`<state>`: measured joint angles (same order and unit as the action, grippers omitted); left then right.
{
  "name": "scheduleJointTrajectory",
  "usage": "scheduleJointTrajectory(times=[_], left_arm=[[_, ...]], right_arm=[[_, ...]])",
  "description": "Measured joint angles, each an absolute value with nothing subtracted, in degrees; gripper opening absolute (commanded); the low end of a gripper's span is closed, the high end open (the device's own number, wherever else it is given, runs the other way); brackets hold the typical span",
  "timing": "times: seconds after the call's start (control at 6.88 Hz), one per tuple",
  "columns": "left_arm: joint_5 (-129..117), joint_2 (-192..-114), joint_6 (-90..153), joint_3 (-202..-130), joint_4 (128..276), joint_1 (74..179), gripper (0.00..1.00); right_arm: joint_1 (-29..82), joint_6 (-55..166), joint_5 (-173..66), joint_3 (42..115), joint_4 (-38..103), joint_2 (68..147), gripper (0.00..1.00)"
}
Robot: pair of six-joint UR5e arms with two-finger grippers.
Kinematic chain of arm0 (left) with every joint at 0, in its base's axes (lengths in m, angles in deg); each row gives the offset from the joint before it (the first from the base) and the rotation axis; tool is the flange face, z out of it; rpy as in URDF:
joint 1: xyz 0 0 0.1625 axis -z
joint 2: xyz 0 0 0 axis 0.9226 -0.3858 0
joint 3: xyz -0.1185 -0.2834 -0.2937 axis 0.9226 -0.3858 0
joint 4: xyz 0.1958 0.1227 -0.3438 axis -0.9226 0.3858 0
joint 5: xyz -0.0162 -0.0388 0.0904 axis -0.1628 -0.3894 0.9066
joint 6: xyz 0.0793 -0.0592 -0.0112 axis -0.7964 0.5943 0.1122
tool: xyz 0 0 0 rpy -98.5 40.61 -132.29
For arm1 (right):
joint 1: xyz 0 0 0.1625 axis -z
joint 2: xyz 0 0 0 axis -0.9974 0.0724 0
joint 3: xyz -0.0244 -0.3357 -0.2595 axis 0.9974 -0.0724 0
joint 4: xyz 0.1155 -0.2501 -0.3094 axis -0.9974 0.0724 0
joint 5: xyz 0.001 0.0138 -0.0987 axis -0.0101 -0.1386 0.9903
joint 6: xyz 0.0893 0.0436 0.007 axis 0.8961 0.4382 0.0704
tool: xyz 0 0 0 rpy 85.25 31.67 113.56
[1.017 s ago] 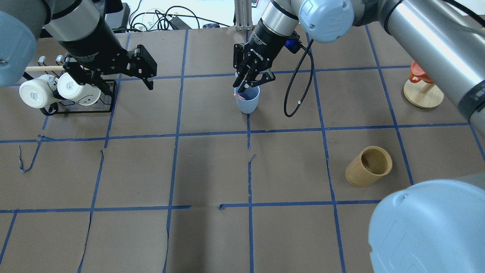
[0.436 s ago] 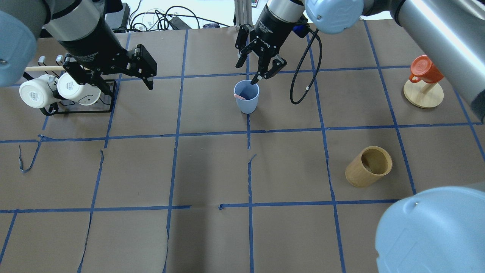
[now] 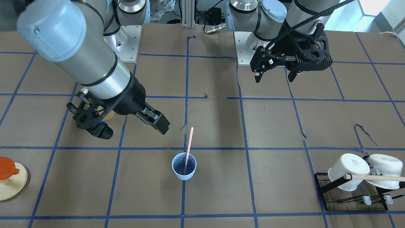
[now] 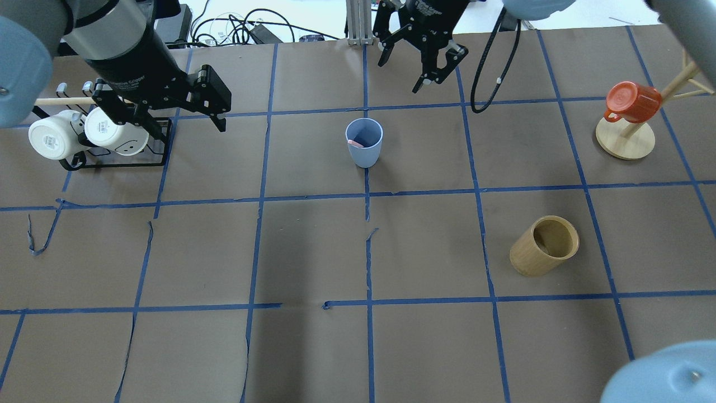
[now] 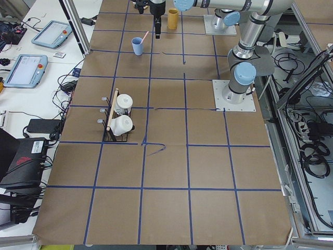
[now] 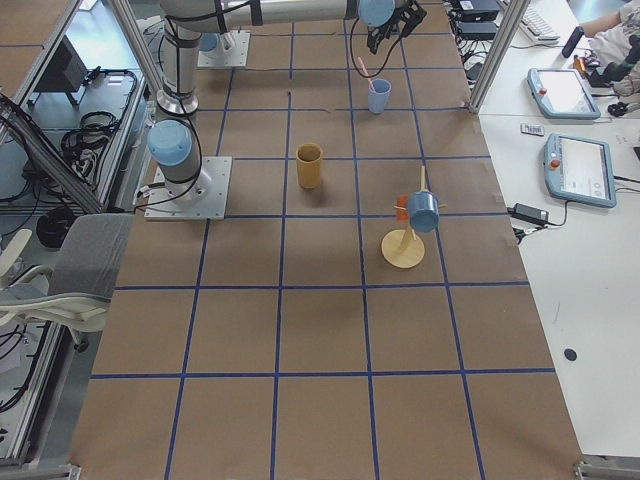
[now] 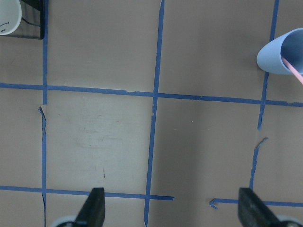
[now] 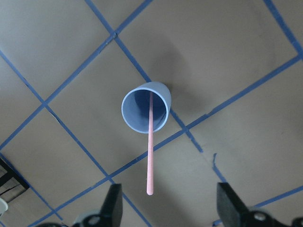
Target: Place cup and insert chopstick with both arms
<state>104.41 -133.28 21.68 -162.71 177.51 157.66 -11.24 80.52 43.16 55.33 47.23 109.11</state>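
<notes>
Inside the tapered cup (image 4: 364, 154) leans a slim chopstick (image 8: 149, 156), left gripper (image 7: 170, 210) and right gripper (image 8: 170, 201) fingers (image 8: 113, 202) apart.

The cup (image 3: 179, 168) looks smooth matt plastic, the chopstick (image 3: 190, 144) smooth too, the table (image 3: 221, 190) covered in matt brown paper.

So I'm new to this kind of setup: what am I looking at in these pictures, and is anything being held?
Two robot arms stand at a table taped into squares. Four pictures come from fixed cameras: behind the robot, facing it, and at each table end; two come from the wrists. The left hand and right hand are both open, holding nothing. The blue cup stands upright with the pink chopstick leaning inside. Elsewhere: white mugs on a rack, a bamboo cylinder, an orange cup on a wooden stand.
</notes>
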Motion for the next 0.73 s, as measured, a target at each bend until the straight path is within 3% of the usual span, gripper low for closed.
scheduleJointTrajectory(times=[0.29, 0.73], left_arm=[[104.45, -133.23, 21.68, -162.71, 177.52, 157.66, 1.0], [104.49, -133.22, 21.72, -162.85, 177.5, 157.66, 1.0]], right_arm=[[-9.18, 60.84, 50.03, 57.33, 47.13, 113.82, 1.0], [-6.92, 41.04, 55.58, 60.05, 46.48, 120.37, 1.0]])
